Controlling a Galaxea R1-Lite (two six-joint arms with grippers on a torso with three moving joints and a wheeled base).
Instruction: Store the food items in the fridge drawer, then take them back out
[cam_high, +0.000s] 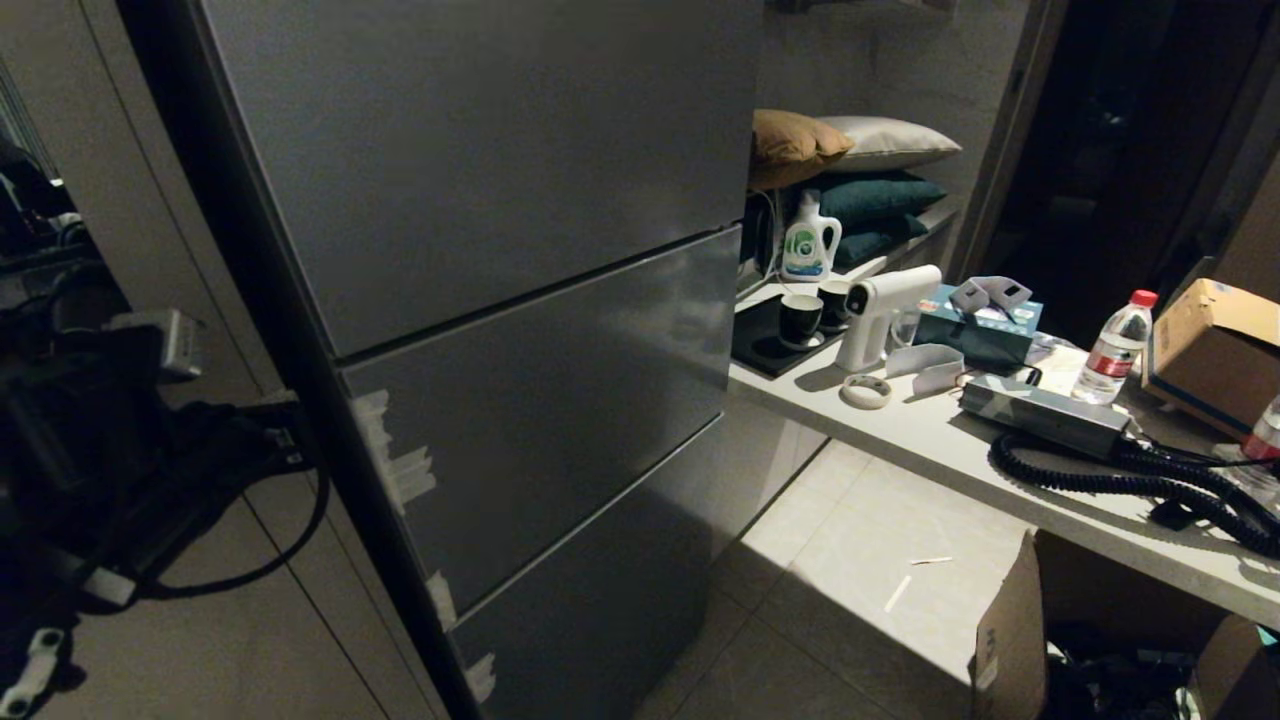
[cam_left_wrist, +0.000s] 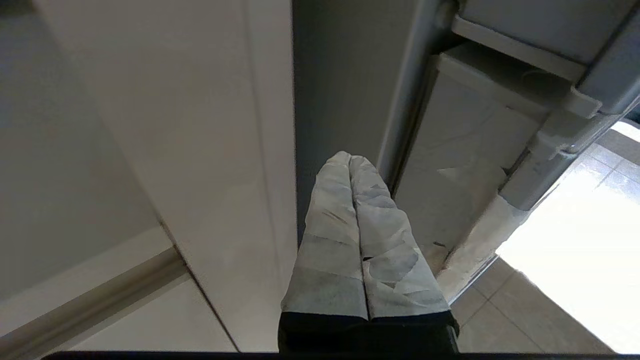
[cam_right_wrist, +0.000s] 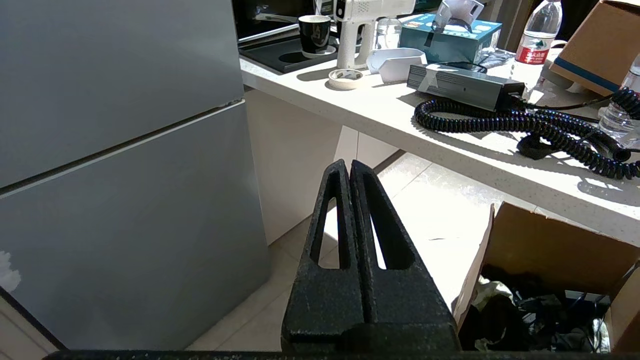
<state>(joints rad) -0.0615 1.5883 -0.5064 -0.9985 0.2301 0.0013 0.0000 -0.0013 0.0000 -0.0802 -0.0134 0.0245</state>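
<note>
Unreadable red-labelled water bottle (cam_high: 1114, 350)

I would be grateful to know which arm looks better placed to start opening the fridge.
Probably the left. Its end effector, closed, points at the fridge's side edge by the door gap. The right end effector, also closed, hangs over the floor, off the fridge's front.

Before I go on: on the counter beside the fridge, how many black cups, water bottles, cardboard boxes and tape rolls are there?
Black cups: 2
Water bottles: 2
Cardboard boxes: 1
Tape rolls: 1
Total: 6
</note>
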